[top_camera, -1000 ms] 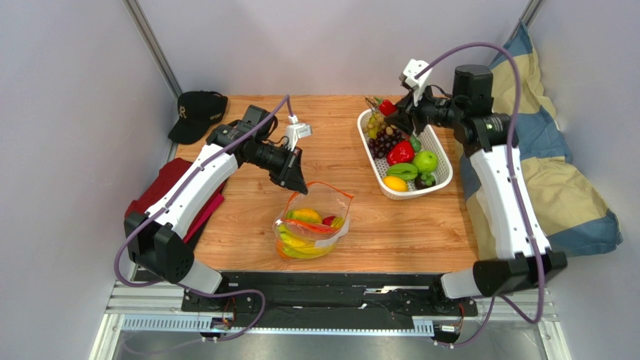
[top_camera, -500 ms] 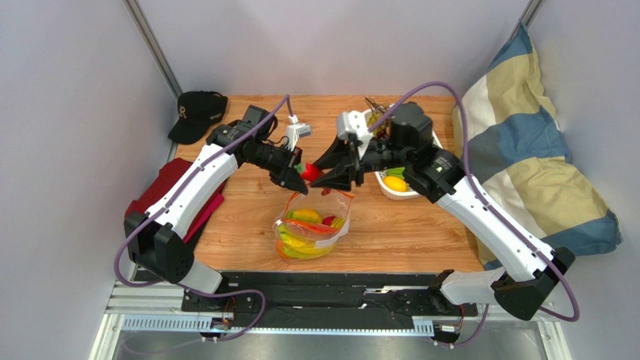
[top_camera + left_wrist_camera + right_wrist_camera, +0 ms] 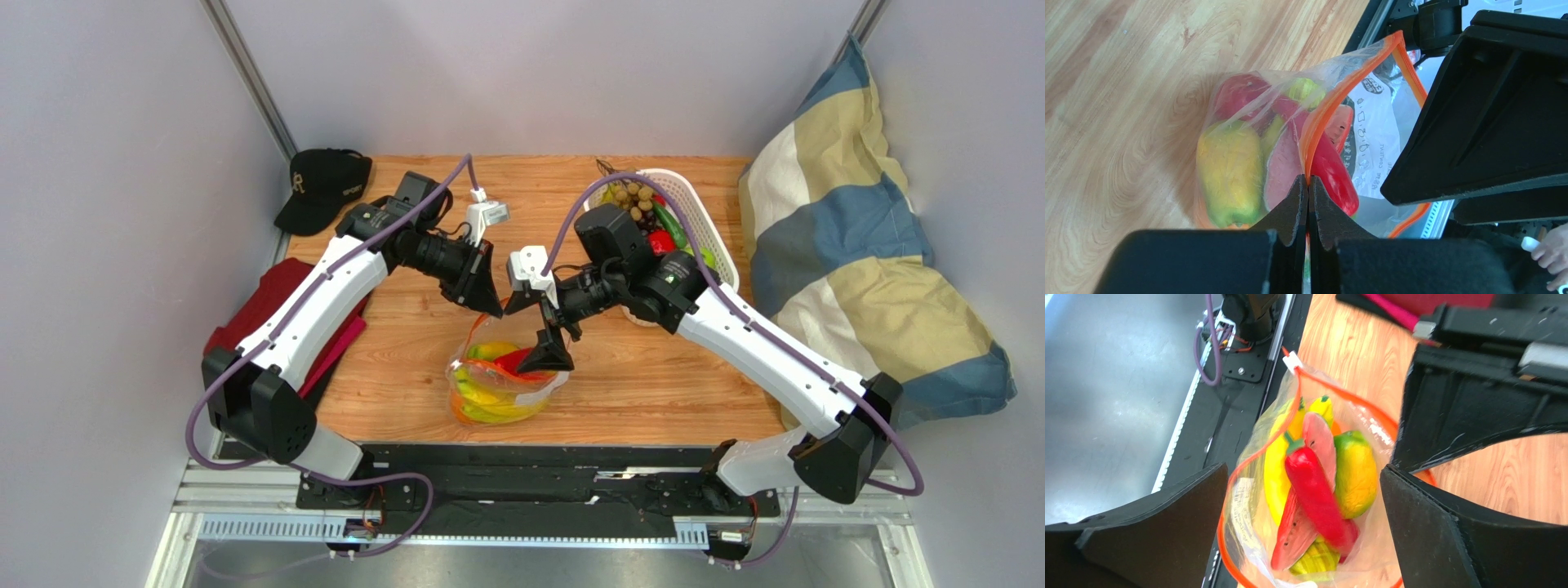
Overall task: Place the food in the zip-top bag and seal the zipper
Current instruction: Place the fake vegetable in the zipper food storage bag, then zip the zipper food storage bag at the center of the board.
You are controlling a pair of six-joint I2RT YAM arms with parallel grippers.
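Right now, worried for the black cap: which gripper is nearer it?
Left. The left gripper grips the zip-top bag, closer to the black cap; the right gripper, open over the bag, is farther.

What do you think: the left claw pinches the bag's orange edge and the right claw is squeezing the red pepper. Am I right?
Not quite. The right gripper is open and holds nothing; the red pepper lies inside the zip-top bag, as the right wrist view shows. The left gripper does pinch the bag's orange zipper.
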